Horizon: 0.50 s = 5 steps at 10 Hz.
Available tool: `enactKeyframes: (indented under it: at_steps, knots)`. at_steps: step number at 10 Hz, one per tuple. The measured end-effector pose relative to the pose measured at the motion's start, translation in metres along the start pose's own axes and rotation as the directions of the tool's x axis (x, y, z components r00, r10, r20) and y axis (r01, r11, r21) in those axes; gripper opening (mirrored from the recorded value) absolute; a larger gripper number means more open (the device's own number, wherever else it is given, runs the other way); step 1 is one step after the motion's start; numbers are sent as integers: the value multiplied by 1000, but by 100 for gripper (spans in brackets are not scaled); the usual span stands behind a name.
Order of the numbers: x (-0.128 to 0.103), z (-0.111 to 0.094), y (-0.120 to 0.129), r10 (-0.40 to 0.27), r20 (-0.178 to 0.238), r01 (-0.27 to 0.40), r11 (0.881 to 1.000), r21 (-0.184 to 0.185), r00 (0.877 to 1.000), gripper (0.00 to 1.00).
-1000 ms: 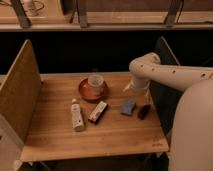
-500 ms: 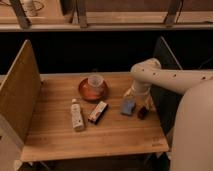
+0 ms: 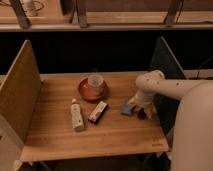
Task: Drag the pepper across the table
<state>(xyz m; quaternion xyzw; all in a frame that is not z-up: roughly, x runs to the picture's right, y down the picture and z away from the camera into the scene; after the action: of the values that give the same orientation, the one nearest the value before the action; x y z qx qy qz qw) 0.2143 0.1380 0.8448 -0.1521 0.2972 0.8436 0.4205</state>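
The pepper is a small dark red-brown oblong lying on the light wooden table near its right edge. A blue block lies just left of it. My gripper hangs from the white arm that reaches in from the right. It is low over the table, right above the pepper, and hides the pepper's upper part.
A red-brown plate with a clear cup stands at the back middle. A white bottle and a red-and-white flat box lie left of centre. Upright side panels stand at the table's left and right edges.
My arm has swung down and toward the front, bringing the gripper from above the blue block down toward the pepper. The objects have not visibly shifted.
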Motion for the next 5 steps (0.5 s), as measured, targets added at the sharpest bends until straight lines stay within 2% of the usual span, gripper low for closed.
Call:
enactKeyframes:
  at_steps: [2, 5]
  knots:
    - [-25, 7, -22, 52, 56, -54, 998, 30, 997, 80]
    - [-37, 8, -34, 85, 81, -88, 995, 41, 993, 80]
